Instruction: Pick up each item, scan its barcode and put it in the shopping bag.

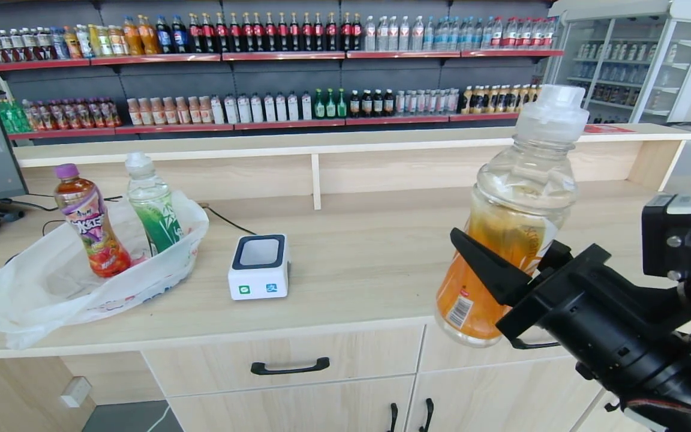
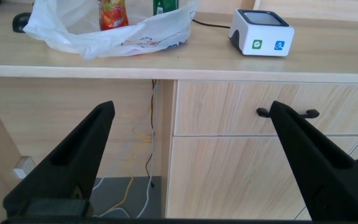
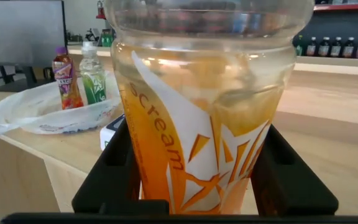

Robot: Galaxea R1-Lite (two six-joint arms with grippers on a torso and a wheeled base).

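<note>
Counter: long wooden top with cabinets below; everything sits on its left half.

Shopping bag: white plastic, slumped open at the counter's left end, mouth facing up.

Orange drink bottle: the item in hand. It is up in the air to the right, clear of the counter and tilted slightly, cap uppermost. The right gripper clamps it around the lower body, one finger on each side.

Left gripper: fingers spread wide with nothing between them, hanging low in front of the cabinet doors below the bag.

Purple-capped bottle and green-labelled bottle: both stand inside the bag, leaning a little, side by side.

Scanner: small white box just right of the bag, window facing up, well apart from the held bottle.

Barcode: low on the bottle's label, facing outward toward the head camera, not toward the scanner.

Judgement: two items look bagged; you are at the scan step for the third. Next, carry the bottle left over the scanner and tip or roll it so the barcode faces down at the window. After that, watch the two leaning bottles when you lower it into the bag.
</note>
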